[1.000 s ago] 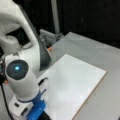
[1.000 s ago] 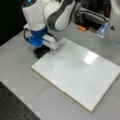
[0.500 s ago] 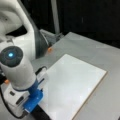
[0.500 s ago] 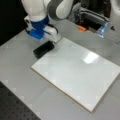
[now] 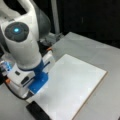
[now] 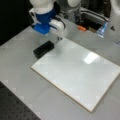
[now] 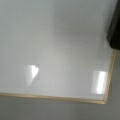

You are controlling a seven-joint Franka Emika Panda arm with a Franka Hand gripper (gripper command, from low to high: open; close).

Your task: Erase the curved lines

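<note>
Eraser block (image 6: 44, 49) now released, lying on desk (image 6: 20, 50) at board's (image 6: 80, 75) left corner. Fingers (image 6: 59, 38) lifted clear just beside it; opening indiscernible. Curve lines gone; board wiped blank.

1. Arm (image 5: 23, 47): white links, wrist pointing steeply downward in both front views; a lit blue dot shows on the dark round joint cap.
2. Blue mount (image 6: 43, 23) sits at the wrist.
3. Gripper (image 6: 60, 37): raised high, fingers hard to make out.
4. Wrist view: no gripper parts visible.
</note>
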